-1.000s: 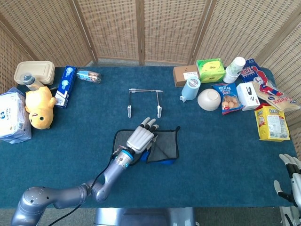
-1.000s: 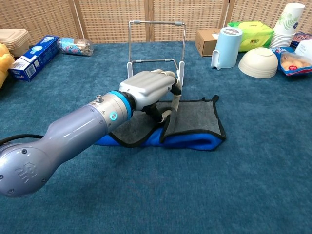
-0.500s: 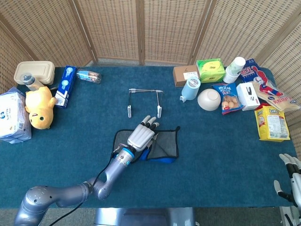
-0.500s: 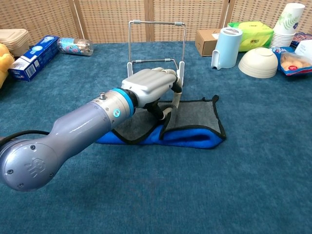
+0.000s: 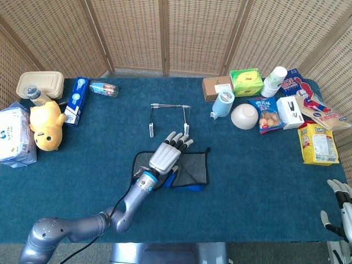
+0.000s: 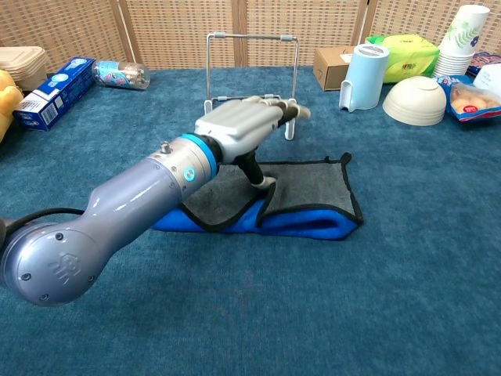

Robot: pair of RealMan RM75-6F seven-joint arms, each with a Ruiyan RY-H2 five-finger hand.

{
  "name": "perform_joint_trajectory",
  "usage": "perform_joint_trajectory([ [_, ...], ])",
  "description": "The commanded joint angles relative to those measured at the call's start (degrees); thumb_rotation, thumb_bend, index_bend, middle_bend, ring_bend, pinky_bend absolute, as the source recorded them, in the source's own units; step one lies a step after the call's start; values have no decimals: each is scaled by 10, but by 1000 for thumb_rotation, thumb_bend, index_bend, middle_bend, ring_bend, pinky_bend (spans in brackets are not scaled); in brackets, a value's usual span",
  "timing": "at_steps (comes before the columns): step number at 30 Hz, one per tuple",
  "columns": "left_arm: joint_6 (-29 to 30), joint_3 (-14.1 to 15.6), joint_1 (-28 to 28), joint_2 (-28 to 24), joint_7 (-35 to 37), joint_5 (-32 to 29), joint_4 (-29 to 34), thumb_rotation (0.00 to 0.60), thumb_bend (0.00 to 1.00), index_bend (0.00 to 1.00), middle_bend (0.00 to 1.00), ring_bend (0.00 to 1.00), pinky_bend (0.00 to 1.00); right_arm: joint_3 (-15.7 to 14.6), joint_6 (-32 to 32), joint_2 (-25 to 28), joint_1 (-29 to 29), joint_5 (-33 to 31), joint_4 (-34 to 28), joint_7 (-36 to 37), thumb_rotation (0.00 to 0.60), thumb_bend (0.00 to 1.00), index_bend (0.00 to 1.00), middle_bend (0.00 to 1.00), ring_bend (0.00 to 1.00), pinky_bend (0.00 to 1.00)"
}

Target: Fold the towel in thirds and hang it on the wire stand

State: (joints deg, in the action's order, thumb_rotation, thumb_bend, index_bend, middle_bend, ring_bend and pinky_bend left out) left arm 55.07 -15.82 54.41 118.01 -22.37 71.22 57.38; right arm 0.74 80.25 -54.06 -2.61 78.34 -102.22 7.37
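Folding: partly done, as I judge it. The towel [image 6: 313, 200] lies in layers, grey face up with a blue edge along the near side, and one flap doubled over on the right.
Towel place: near the middle of the table [image 5: 247, 176], just in front of the stand [image 6: 250, 74] and not touching it.
Left hand [image 6: 246, 125]: fingers stretched out and apart above the towel, pointing toward the stand. The thumb reaches down to the fold line. It grips nothing that I can see.
Right hand [image 5: 338, 212]: raised at the table's near right corner, well apart from the work. Fingers look spread and empty.
Stand: upright and bare, nothing hung on it.
Left to do: probably tidy the last fold, then lift the towel and drape it over the top wire. Whether the thirds are neat I cannot tell, since the arm hides the left part.
Surface: dark blue carpet-like cloth on the table.
Far right: boxes, cups, a bowl [image 5: 244, 116] and snack packets.
Far left: a yellow plush [image 5: 45, 125], cartons and a bottle.
Room: woven wicker screens behind the far edge.
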Motion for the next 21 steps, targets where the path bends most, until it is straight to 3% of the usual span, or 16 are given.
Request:
perform_joint_trajectory([
  [1,8,-3,-5,-8,10,3,12,600,327,55,0,0,5,1,-1,0,1,1,-1,-1,600,415,69,77,0,71],
  [8,10,-4,-16,-35,13,-6,53,600,327,78,3,0,4,2,-5,0,7,4,-7,-8,600,414,69,77,0,71],
  [11,15,6,-12,-35,-9,5,38,600,324,100,12,0,4,2,-6,-1,8,4,-9,-11,600,414,69,77,0,71],
  [21,14,4,-12,-20,14,1,24,600,230,78,9,0,4,2,-2,3,5,0,-13,-14,600,415,69,77,0,70],
])
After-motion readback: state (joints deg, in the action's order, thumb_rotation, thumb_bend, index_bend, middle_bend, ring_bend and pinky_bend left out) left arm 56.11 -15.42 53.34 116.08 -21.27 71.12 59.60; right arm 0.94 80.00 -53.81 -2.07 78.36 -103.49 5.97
